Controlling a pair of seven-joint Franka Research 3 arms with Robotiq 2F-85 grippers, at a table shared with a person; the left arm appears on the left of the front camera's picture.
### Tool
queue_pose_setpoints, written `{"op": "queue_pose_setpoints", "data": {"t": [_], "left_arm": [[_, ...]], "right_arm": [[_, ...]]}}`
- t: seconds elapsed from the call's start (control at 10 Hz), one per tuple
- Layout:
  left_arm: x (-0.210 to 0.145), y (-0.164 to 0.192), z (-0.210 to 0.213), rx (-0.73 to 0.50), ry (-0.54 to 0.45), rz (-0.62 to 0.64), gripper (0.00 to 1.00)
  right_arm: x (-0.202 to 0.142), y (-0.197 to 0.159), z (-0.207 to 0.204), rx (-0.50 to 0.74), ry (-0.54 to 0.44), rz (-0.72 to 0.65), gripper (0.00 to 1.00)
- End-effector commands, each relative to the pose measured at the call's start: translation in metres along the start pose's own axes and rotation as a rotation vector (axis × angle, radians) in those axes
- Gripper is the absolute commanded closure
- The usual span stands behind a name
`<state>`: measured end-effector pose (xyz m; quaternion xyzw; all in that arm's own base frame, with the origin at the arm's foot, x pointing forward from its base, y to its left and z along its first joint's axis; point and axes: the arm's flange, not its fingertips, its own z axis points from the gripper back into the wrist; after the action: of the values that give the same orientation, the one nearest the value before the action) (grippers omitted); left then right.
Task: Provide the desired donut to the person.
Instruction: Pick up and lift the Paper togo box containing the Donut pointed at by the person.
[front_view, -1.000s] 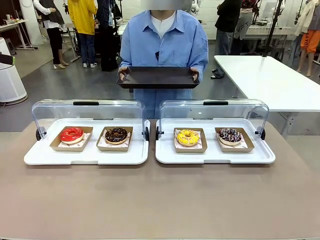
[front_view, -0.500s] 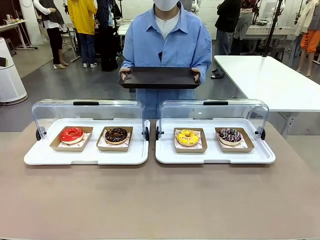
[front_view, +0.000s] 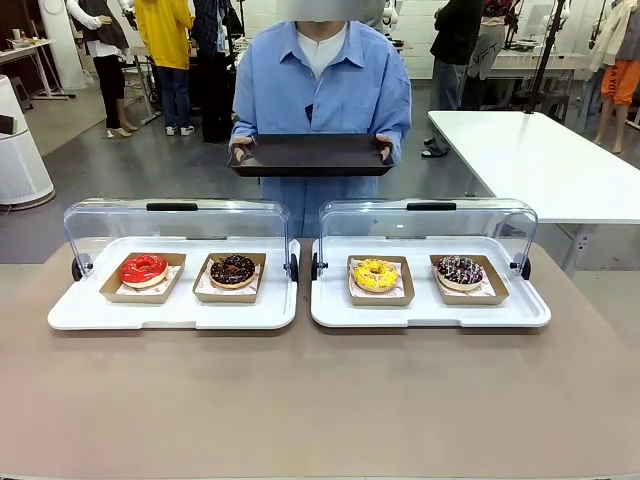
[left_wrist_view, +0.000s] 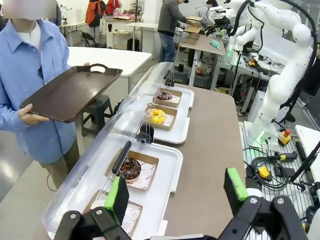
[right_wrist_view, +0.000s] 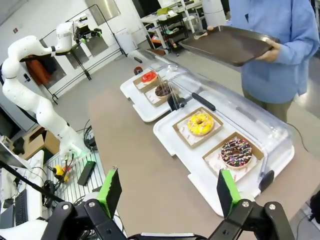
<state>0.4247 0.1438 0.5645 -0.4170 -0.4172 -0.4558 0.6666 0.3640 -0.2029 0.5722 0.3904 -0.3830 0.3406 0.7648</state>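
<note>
Here's the brown tabletop (front_view: 320, 400), broad and matte, and on it two white serving trays side by side. Each has its clear domed lid swung up at the back: the left tray (front_view: 170, 315) under its lid (front_view: 175, 222), the right tray (front_view: 430, 316) under the other lid (front_view: 430, 222).

Four donuts sit in a row, each in its own brown cardboard boat. The red-glazed donut (front_view: 143, 269) and the chocolate donut (front_view: 233, 269) are on the left tray. The yellow donut (front_view: 376, 274) and the sprinkled donut (front_view: 460, 270) are on the right tray.

Across the table stands the person (front_view: 320, 80) in a light blue shirt, holding a dark tray (front_view: 310, 155) level in both hands, well back from the donuts.

Behind them there's grey floor (front_view: 150, 170) and a long white table (front_view: 540, 160) off to the right, with other benches and people deeper in the room.

From the wrists, the left gripper (left_wrist_view: 177, 192) hangs above the table's end with its jaws spread wide and nothing between the green pads. The right gripper (right_wrist_view: 167, 192) is also spread and empty, near the sprinkled donut's corner.
</note>
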Motion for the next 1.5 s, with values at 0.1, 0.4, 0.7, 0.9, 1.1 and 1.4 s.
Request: {"op": "queue_pose_setpoints", "data": {"t": [0.1,0.4,0.7,0.9,1.1,1.4], "left_arm": [[0.0007,-0.0002,0.0007,0.000,-0.007,-0.003,0.00],[0.0007,-0.0002,0.0007,0.000,-0.007,-0.003,0.00],[0.0007,-0.0002,0.0007,0.000,-0.007,-0.003,0.00],[0.0007,-0.0002,0.0007,0.000,-0.007,-0.003,0.00],[0.0007,-0.0002,0.0007,0.000,-0.007,-0.003,0.00],[0.0007,-0.0002,0.0007,0.000,-0.007,-0.003,0.00]], "right_arm": [[0.0010,-0.0015,0.0010,-0.004,0.001,0.007,0.00],[0.0010,-0.0015,0.0010,-0.004,0.001,0.007,0.00],[0.0010,-0.0015,0.0010,-0.004,0.001,0.007,0.00],[0.0010,-0.0015,0.0010,-0.004,0.001,0.007,0.00],[0.0010,-0.0015,0.0010,-0.004,0.001,0.007,0.00],[0.0010,-0.0015,0.0010,-0.004,0.001,0.007,0.00]]}}
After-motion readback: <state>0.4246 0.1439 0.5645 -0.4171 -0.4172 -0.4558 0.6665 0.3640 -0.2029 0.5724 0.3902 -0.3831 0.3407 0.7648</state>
